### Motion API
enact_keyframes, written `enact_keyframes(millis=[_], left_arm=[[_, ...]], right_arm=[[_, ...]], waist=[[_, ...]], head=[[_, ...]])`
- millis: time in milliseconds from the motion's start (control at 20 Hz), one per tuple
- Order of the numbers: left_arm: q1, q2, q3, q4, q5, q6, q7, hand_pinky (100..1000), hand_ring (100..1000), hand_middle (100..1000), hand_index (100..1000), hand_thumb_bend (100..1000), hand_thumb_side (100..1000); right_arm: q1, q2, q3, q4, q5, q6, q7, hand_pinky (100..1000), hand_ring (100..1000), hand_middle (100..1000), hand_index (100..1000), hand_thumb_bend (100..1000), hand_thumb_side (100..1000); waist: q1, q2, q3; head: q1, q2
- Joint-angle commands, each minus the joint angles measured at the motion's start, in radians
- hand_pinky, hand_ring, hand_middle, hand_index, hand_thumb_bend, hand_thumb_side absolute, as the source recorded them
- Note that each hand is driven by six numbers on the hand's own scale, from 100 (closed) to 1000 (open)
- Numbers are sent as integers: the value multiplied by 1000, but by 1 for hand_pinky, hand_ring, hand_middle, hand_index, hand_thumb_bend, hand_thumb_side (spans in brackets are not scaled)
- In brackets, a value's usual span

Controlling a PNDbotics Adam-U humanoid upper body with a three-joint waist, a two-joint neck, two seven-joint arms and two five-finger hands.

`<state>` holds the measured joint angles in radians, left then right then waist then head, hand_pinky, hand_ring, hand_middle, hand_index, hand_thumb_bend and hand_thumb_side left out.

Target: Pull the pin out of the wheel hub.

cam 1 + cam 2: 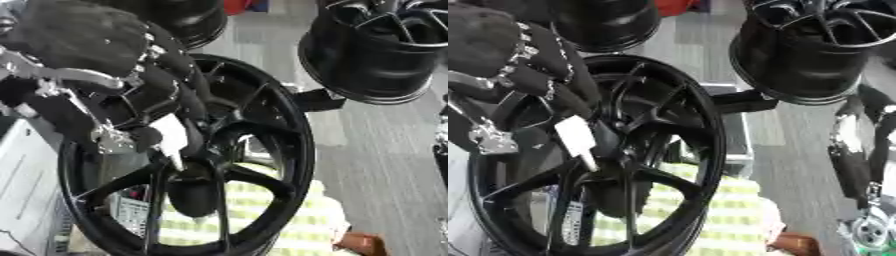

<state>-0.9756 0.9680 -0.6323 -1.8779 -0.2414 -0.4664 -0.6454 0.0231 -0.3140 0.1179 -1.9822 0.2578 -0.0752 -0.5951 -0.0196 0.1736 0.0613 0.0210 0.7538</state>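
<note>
The large black spoked metal wheel [201, 165] is lying flat, and the short white tapered pin [577, 139] is slanting down toward its centre hub. The robot's left hand [131, 90] is curling its fingers around the pin's upper end, seemingly pinching it. The pin is looking light, stiff and smooth, best gripped near its wide top. The right hand [859, 170] is hanging beside the wheel's right rim; whether it is spread or curled I cannot tell.

Setting: workshop or wheel-assembly test area. Evidence: three black alloy wheels in view, a spoked wheel hub [219, 165] in the foreground, a second rim [815, 50] on its side at upper right, a third rim [610, 25] at the top edge. Grey plank-pattern floor [385, 150] underneath. A black bracket [741, 100] juts from the foreground wheel's right side.
</note>
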Motion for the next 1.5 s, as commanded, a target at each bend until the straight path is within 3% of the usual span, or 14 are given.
enact_keyframes(millis=[50,450,550,650,750,1000,1100,1300,1400,1500], left_arm=[[-17,11,10,30,5,-13,-70,846,836,802,887,100,423],[-20,-4,24,83,25,22,-202,839,827,788,895,100,562],[-21,-7,25,95,32,25,-236,848,835,803,889,149,679],[-21,-6,33,97,40,19,-255,858,843,814,881,256,793],[-20,-2,51,94,39,7,-260,862,841,814,865,322,830],[-12,5,74,101,25,-17,-262,861,834,794,847,339,784],[-8,6,69,105,19,-26,-262,860,835,792,846,337,717],[4,9,57,110,9,-47,-262,855,829,794,841,328,440],[12,9,49,116,4,-54,-262,852,824,789,837,295,389],[22,8,38,119,8,-61,-262,850,820,786,838,266,396]], right_arm=[[-5,-17,0,-18,5,-1,-2,902,828,648,790,100,653],[-5,-14,1,-18,5,0,-4,902,827,648,789,100,653],[-4,-13,1,-18,5,1,-4,902,827,648,789,100,653],[-4,-11,1,-18,4,2,-4,902,827,647,789,100,654],[-5,-10,2,-18,4,3,-5,902,824,645,788,100,654],[-6,-9,3,-18,3,5,-6,902,822,644,787,100,655],[-7,-8,3,-18,2,6,-6,902,821,643,787,100,655],[-8,-6,3,-18,1,6,-6,901,820,642,786,100,656],[-9,-4,4,-18,-1,7,-6,901,819,642,786,100,656],[-10,-3,5,-18,-2,8,-6,901,819,642,786,100,656]], waist=[[2,-10,1],[0,-11,3],[-1,-11,3],[0,-10,3],[1,-9,4],[4,-8,2],[4,-7,1],[5,-7,-1],[5,-6,-2],[5,-5,-4]], head=[[-5,-10],[-3,-6],[-3,-6],[-3,-5],[-4,-4],[-6,-4],[-6,-5],[-5,-3],[-5,-2],[-5,-1]])
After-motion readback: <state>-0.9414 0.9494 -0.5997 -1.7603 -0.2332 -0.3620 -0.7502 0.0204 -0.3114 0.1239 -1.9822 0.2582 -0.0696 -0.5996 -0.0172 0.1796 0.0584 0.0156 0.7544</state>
